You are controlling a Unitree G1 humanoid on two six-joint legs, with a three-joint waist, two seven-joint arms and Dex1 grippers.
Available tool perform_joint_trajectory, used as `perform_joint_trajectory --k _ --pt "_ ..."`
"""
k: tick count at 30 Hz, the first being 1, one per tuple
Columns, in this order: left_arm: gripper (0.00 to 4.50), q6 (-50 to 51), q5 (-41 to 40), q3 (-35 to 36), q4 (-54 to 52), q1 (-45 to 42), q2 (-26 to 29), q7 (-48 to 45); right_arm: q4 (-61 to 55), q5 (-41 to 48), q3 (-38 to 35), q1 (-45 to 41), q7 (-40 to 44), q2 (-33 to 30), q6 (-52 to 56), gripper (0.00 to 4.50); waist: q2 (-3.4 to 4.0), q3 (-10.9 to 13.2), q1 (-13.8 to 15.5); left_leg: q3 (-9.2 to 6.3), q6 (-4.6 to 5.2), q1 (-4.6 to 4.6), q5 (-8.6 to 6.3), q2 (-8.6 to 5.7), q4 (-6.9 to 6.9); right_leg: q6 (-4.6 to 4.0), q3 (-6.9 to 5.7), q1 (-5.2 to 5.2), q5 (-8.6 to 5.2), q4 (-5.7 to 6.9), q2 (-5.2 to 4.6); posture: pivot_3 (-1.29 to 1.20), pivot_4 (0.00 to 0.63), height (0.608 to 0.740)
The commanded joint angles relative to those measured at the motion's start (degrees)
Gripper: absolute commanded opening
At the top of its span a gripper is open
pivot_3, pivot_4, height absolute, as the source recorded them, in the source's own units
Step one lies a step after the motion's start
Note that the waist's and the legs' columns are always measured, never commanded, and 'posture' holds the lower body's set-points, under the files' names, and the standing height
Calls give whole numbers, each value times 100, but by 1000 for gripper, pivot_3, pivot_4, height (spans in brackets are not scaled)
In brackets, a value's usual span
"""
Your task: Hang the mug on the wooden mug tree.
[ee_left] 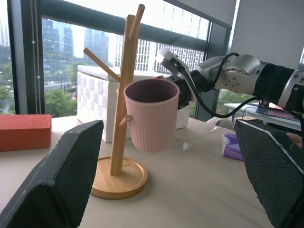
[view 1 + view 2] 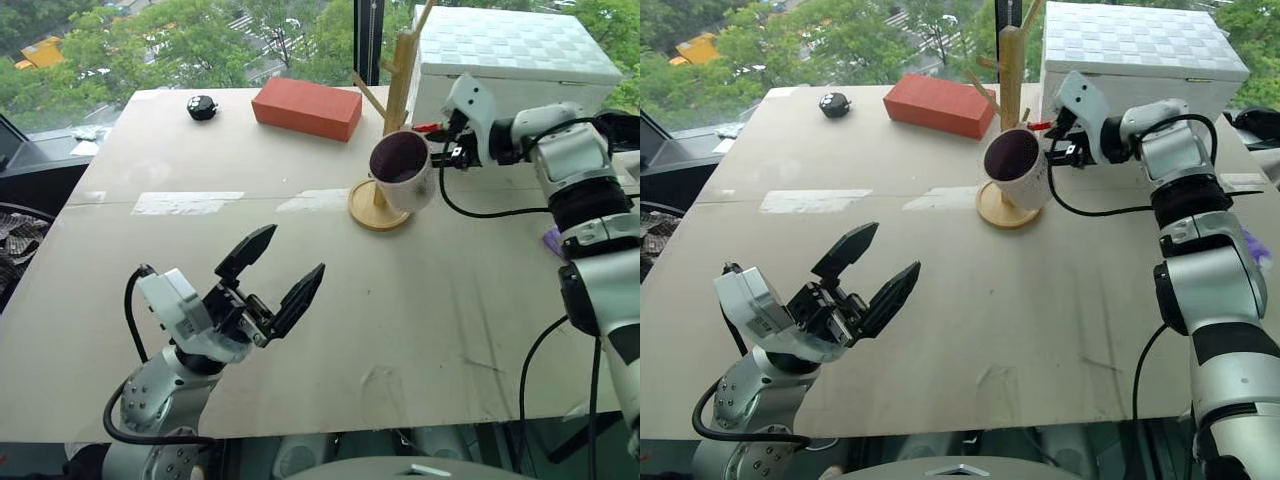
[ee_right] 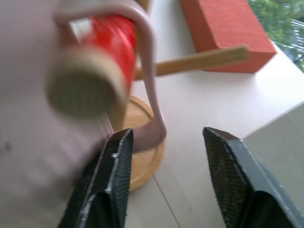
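Beyond the windows, treetops; near the table's far edge, the mug hangs on the wooden mug tree's red peg, right gripper parted just beside its handle; left gripper gapes wide, empty, by the near edge.

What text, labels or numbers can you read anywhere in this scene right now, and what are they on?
None can be read.
mug: no lettering shows on the sides in view; the right wrist view of it is blurred.
red brick: plain faces, no marking.
white box: woven pattern only, no text.
wooden mug tree: bare wood, no label.
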Motion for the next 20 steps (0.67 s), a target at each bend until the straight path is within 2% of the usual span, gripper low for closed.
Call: perform_joint_trajectory --k 1,4,7,13,17,20 --pt "4500 97 106 -29 -59 -37 98 211 -666 375 -652 358 87 -452 26 2813 0 0 0 -1 0 -1 0 -1 1 1 -1 1 0 -1 -1 0 150 740" --pt "4500 496 149 -50 36 61 273 399 -1997 911 -1224 1667 440 -997 114 2813 -3 -2 0 -9 14 -3 -8 -1 1 2 -6 4 1 -3 -3 0 150 740" --pt "4500 604 174 -22 282 218 457 256 -3541 1358 -1875 3319 279 -1290 485 2813 -1 -3 -12 -5 16 -3 -10 0 -1 4 -3 3 1 -2 -4 0 150 740" --pt "4500 769 -100 446 722 675 932 -257 -5799 1841 -3071 6123 -360 -1302 1013 2813 17 -3 -35 2 17 5 -12 14 -4 5 3 -1 -1 11 3 0 150 740" --pt "4500 784 -178 730 1045 883 1170 -607 -6538 1908 -3437 7395 -699 -1104 1044 2813 11 -4 -15 6 17 27 -12 22 5 -11 0 18 -15 18 6 0 150 740" --pt "4500 841 -128 746 1221 836 1282 -713 -6710 1922 -3407 7706 -937 -980 1039 2813 3 -2 -13 11 -7 79 -27 32 8 11 -7 69 -29 18 -2 0 150 740"
